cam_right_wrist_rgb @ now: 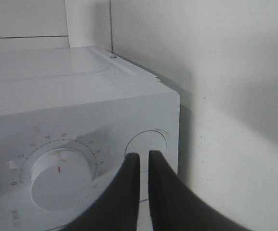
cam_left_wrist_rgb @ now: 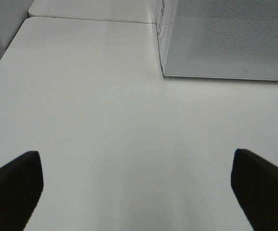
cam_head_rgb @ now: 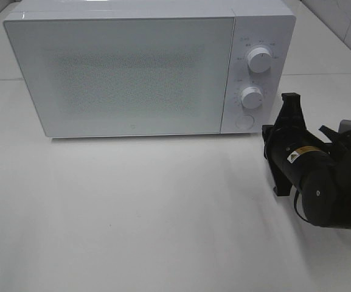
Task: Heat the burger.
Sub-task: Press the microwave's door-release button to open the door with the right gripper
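Right gripper pinched shut at the microwave's round button, left gripper spread wide over the table, burger in no view, door closed; risk: closed tips slide off the button's edge or push the microwave farther back.

I see the left gripper spread wide, fingers far apart. Right gripper pinched to a thin slit, gripping nothing. Right arm comes in from the right, wrist rolled.
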Available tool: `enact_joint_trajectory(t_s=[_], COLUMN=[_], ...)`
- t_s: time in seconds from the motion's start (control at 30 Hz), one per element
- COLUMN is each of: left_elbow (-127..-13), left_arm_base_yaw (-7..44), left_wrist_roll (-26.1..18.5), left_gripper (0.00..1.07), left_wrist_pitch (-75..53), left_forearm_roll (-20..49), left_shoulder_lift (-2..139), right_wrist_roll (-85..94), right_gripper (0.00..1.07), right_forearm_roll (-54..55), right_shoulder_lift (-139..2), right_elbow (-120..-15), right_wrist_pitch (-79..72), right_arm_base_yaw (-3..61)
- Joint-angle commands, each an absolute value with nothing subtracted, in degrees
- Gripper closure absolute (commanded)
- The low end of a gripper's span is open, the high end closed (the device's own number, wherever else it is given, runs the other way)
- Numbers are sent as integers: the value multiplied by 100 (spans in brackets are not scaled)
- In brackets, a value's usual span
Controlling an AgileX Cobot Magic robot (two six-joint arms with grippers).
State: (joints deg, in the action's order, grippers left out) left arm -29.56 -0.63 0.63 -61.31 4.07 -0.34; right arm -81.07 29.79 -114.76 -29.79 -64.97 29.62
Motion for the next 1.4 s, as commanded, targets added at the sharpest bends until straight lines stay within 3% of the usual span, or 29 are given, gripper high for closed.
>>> enact_joint_trajectory(t_s=[0.03,1.2,1.4], left_elbow=[-2956,-2956,-2956], left_arm_base_yaw=[-29,-29,-29], left_wrist_roll=[74,74,74], left_gripper=[9,9,9], left_wrist_pitch=[-6131,-6131,-6131], left_forearm_roll=[430,430,430], left_shoulder_lift=[-86,-80,-80], right_wrist_roll=[-8199,-8480,-8503], right_gripper=[105,104,107], right_forearm_roll=[2819,2326,2217], right_shoulder_lift=[-11671,-12319,-12319], right_elbow=[-3203,-3971,-4142], right_wrist_pitch=[-6497,-6108,-6096], right_arm_base_yaw=[2928,2595,2595])
